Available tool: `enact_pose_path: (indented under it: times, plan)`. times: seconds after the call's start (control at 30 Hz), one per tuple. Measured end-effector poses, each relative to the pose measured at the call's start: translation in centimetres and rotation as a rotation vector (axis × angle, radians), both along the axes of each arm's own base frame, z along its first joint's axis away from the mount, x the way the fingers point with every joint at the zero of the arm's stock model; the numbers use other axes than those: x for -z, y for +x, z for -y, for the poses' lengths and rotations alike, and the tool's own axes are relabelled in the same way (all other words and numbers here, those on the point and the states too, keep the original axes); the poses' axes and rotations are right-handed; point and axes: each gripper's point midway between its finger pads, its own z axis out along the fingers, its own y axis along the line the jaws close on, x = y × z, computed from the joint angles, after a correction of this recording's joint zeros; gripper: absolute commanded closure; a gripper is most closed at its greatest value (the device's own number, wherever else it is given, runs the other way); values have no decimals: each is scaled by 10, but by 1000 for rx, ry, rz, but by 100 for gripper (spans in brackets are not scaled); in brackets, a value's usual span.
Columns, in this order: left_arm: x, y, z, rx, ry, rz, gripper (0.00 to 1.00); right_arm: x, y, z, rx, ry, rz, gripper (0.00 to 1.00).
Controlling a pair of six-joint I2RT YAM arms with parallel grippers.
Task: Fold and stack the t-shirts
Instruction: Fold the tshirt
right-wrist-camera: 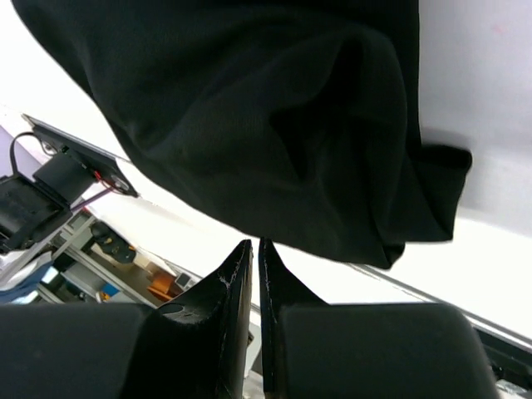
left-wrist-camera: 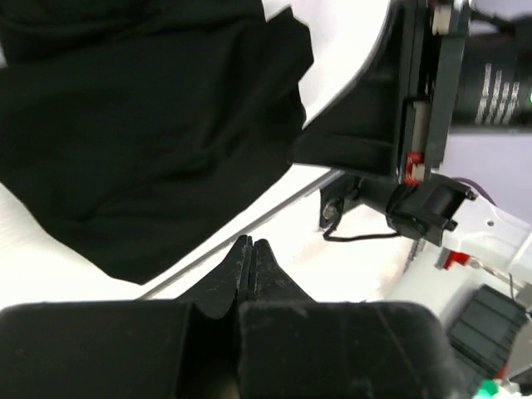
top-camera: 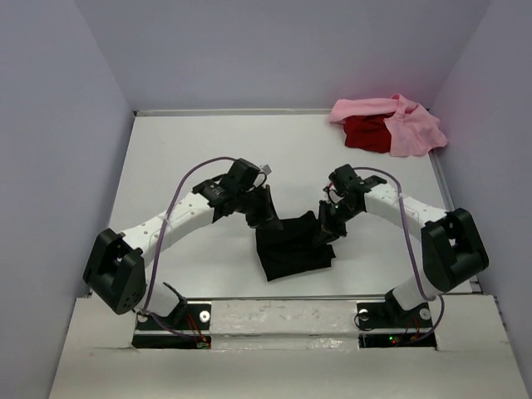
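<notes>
The left hand is seen fully closed, its two fingers pressed flat together with nothing caught between them. Just ahead of its fingertips, the black shirt is laid as a folded bundle on the counter and is not touched by that hand. The right hand is closed to a thin slit through which light shows. No cloth is held in it, though the shirt's edge lies just beyond its tips.

From above, the black shirt is found between the two hands, with the left hand at its far left corner and the right hand at its right edge, so both are about equally close to it. The bundle looks roughly square and slightly skewed, so no clear long axis can be given.

The pink shirt and the red shirt are heaped together well beyond the right hand, toward the far right corner, with the pink partly draped over the red. If that heap is to be fetched next, the right hand is judged the nearer one, and it would have to be opened first.
</notes>
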Motion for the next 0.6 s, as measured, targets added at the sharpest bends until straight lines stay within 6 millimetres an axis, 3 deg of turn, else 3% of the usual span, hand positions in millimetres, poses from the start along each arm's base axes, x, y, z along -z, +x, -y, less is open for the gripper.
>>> enact_pose_path:
  times: [0.2,0.33,0.43,0.6]
  plan:
    - [10,-27,3,-33,-86,-79,100,16,9,-10,-5,24,-29,87]
    - [6,-40,12,-40,-132,-96,100,21,15,-16,-4,43,-38,87]
    - [5,-47,20,-33,-170,-91,100,19,22,-22,-5,64,-31,87]
    - [19,-61,31,-47,-206,-123,100,10,32,-29,-6,98,-6,87]
